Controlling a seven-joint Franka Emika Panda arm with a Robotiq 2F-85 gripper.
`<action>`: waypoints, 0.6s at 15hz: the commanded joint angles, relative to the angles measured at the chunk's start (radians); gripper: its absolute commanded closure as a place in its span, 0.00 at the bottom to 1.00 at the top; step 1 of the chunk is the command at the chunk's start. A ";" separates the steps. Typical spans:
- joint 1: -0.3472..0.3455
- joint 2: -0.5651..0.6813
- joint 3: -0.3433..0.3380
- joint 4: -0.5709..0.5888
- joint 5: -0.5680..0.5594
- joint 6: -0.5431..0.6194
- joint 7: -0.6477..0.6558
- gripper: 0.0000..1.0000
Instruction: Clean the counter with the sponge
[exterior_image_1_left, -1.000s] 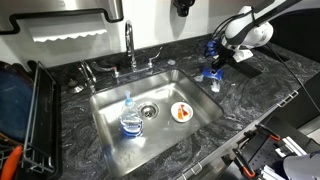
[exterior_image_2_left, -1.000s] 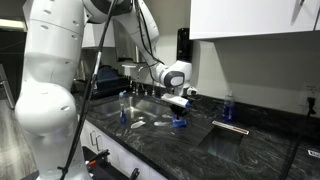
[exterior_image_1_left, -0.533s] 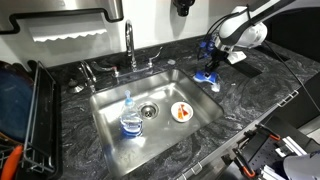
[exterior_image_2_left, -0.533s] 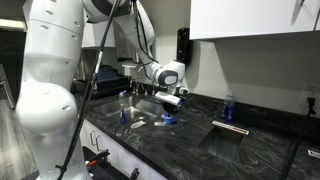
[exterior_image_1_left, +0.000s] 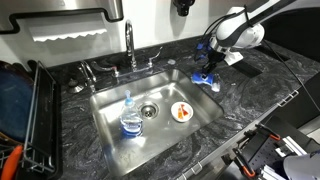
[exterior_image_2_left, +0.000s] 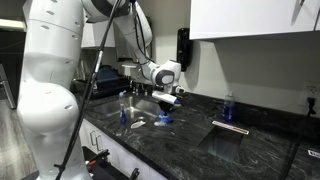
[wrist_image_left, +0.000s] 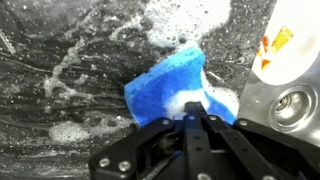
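Note:
The bright blue sponge (wrist_image_left: 168, 82) lies pressed on the dark marbled counter (wrist_image_left: 60, 60), with white soap foam around it. My gripper (wrist_image_left: 195, 108) is shut on the sponge's near edge. In both exterior views the sponge (exterior_image_1_left: 206, 79) (exterior_image_2_left: 165, 119) sits on the counter (exterior_image_1_left: 250, 95) (exterior_image_2_left: 250, 150) right beside the sink's edge, with the gripper (exterior_image_1_left: 210, 68) (exterior_image_2_left: 167, 104) over it.
The steel sink (exterior_image_1_left: 115, 105) holds a clear bottle with a blue label (exterior_image_1_left: 130, 121) and a small white plate with orange food (exterior_image_1_left: 181, 112). A faucet (exterior_image_1_left: 130, 45) stands behind the sink. A dark dish rack (exterior_image_1_left: 25, 115) is beside it. A small blue bottle (exterior_image_2_left: 228, 108) stands by the wall.
The gripper has dragged the sponge across the counter toward the sink's edge, leaving soapy streaks behind.

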 joint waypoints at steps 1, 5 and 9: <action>0.065 0.014 -0.060 -0.045 -0.144 0.007 0.123 1.00; 0.107 0.016 -0.111 -0.051 -0.298 -0.013 0.256 1.00; 0.109 0.000 -0.143 -0.081 -0.367 -0.017 0.304 1.00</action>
